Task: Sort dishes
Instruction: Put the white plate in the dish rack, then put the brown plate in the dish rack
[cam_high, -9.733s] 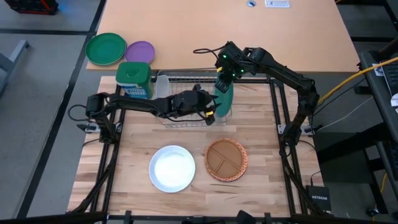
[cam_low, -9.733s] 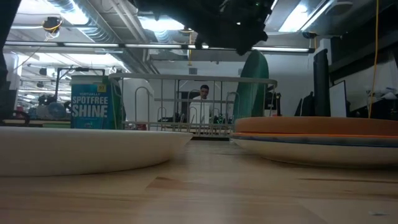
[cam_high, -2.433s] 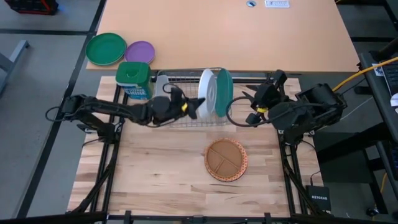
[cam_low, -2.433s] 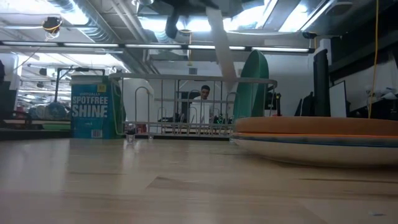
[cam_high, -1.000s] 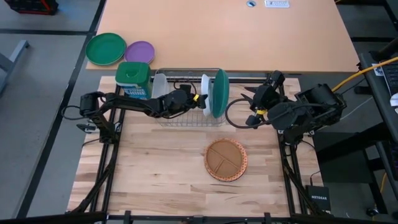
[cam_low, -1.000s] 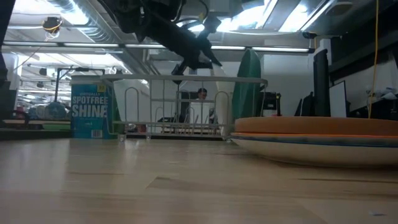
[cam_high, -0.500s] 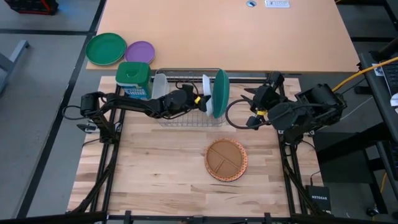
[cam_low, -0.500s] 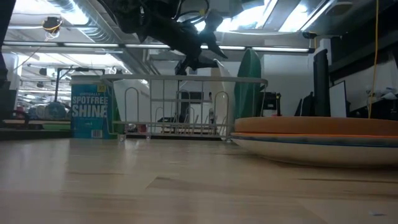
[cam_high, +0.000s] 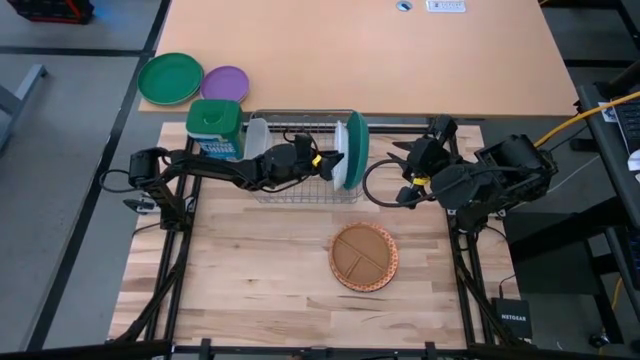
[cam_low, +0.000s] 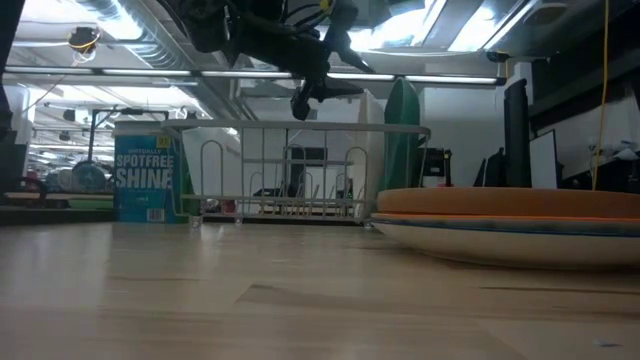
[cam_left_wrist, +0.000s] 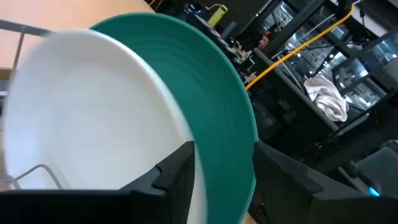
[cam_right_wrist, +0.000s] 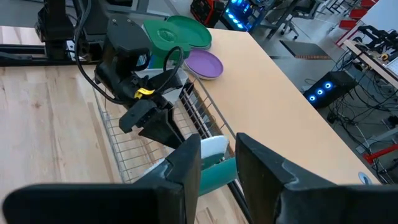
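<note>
A white plate (cam_high: 341, 158) and a teal plate (cam_high: 357, 148) stand on edge, side by side, at the right end of the wire rack (cam_high: 290, 185). The white one leans on the teal one. My left gripper (cam_high: 328, 160) reaches level over the rack and is open. In the left wrist view its fingers (cam_left_wrist: 177, 177) stand either side of the two plates' rims (cam_left_wrist: 211, 81). My right gripper (cam_high: 398, 172) hangs open just right of the rack, holding nothing. A brown divided plate (cam_high: 364, 256) lies flat on another plate, with an orange-red patterned rim around it.
A green detergent box (cam_high: 215, 128) stands at the rack's left end. A bright green plate (cam_high: 170, 78) and a smaller purple plate (cam_high: 225, 83) lie beyond the table's far left corner. Bare wood lies left of the brown plate.
My left gripper has opened and let go of the white plate, and it has tipped up a little. The white plate has settled in the rack and now leans against the teal plate.
</note>
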